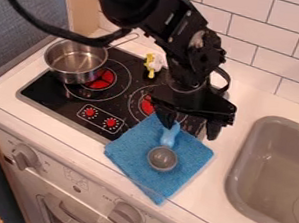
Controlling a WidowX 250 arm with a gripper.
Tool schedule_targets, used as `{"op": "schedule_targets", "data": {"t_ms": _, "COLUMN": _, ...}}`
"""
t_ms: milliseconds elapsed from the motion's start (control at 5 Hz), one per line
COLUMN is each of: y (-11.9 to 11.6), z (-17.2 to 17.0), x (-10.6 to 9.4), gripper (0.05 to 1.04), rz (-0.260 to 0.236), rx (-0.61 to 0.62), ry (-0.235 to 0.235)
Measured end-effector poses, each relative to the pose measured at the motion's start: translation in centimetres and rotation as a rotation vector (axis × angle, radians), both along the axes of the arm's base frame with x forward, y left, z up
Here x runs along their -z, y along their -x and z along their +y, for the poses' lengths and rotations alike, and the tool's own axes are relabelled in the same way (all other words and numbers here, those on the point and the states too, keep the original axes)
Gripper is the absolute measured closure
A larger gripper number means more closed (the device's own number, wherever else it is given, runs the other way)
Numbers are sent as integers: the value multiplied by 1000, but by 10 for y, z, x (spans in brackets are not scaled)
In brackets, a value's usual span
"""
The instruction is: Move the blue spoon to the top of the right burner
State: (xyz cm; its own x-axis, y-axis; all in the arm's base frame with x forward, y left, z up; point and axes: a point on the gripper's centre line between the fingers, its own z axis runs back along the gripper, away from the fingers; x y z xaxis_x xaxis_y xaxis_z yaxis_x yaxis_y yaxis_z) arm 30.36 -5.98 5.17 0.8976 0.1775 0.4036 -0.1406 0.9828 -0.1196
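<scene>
The blue spoon [170, 137] is found just below the black pincer [190, 133], its handle end close under the pincer's left-hand finger as viewed, its grey bowl [162, 158] pointed away from the arm. Whether the handle is touched by that finger cannot be told. The pincer's two fingers are spread well apart, and nothing is seen to be gripped between them.

The spoon is laid on a blue cloth [129, 147], by which the front corner of the black cooktop [43, 90] is overlapped. The right burner [146, 104], marked by a red centre, is partly covered from view by the pincer, just to its left. Farther left, a steel saucepan [75, 64] is set over the left burner [102, 79]. Behind the pincer, a yellow-and-white toy [152, 65] is placed near the cooktop's back edge. To the pincer's right lies the grey sink [268, 161].

The step in hand is judged to be the grasp. For the next move, the open fingers need to be brought astride the narrow handle and closed; the spoon can then be lifted clear of the cloth and carried to the burner. If only one finger is lowered onto the handle, the spoon may be pushed or tipped.
</scene>
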Motion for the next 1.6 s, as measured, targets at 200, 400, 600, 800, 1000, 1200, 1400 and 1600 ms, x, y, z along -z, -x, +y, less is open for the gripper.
{"op": "schedule_targets", "data": {"t_ms": 200, "y": 4, "z": 6, "x": -4, "gripper": 83, "rz": 3, "rx": -34, "ry": -5}}
{"op": "schedule_targets", "data": {"t_ms": 400, "y": 7, "z": 9, "x": 5, "gripper": 83, "rz": 34, "rx": -40, "ry": 7}}
{"op": "schedule_targets", "data": {"t_ms": 600, "y": 8, "z": 8, "x": 22, "gripper": 83, "rz": 75, "rx": -17, "ry": -5}}
{"op": "schedule_targets", "data": {"t_ms": 800, "y": 7, "z": 9, "x": 34, "gripper": 127, "rz": 101, "rx": -21, "ry": -16}}
{"op": "schedule_targets", "data": {"t_ms": 1000, "y": 1, "z": 13, "x": 32, "gripper": 440, "rz": 100, "rx": -30, "ry": -43}}
{"op": "schedule_targets", "data": {"t_ms": 1200, "y": 0, "z": 13, "x": 32, "gripper": 680, "rz": 98, "rx": -35, "ry": -44}}
{"op": "schedule_targets", "data": {"t_ms": 1400, "y": -1, "z": 12, "x": 31, "gripper": 690, "rz": 94, "rx": -24, "ry": -41}}
{"op": "schedule_targets", "data": {"t_ms": 1600, "y": -7, "z": 12, "x": 20, "gripper": 690, "rz": 56, "rx": -25, "ry": -40}}
